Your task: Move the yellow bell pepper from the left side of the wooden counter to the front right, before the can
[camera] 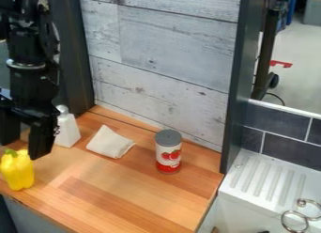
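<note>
And here's the black two-finger gripper [26, 137], over at ten o'clock from the middle of the light-brown wooden counter [119, 190], fingers parted wide! The plump yellow bell pepper with a green stem [18, 172] sits just below it, at nine. A white plastic bottle [67, 129] stands at eleven, a folded off-white cloth [110, 143] lies at twelve, and a red-and-white cylindrical can with a grey top [168, 153] stands upright at two!
</note>
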Available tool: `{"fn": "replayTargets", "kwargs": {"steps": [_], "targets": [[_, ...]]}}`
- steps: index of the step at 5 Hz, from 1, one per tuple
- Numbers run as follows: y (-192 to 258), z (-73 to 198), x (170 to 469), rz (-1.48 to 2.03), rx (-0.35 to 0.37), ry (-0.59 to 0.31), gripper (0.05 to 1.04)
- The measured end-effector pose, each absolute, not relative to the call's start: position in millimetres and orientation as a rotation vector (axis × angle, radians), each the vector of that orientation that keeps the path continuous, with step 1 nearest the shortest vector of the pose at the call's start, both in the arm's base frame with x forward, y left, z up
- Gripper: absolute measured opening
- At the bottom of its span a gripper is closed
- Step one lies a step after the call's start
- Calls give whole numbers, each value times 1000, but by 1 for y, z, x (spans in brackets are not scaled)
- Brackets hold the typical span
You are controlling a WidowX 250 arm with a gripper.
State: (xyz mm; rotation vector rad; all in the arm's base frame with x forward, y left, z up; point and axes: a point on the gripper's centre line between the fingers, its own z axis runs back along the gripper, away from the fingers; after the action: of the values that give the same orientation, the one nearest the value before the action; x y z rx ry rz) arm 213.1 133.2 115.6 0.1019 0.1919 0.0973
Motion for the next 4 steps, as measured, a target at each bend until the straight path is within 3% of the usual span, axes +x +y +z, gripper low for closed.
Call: {"fn": "replayTargets", "kwargs": {"steps": [2,4], "targets": [[153,120,213,67,87,187,1001],[189,123,213,88,147,168,1001]]}}
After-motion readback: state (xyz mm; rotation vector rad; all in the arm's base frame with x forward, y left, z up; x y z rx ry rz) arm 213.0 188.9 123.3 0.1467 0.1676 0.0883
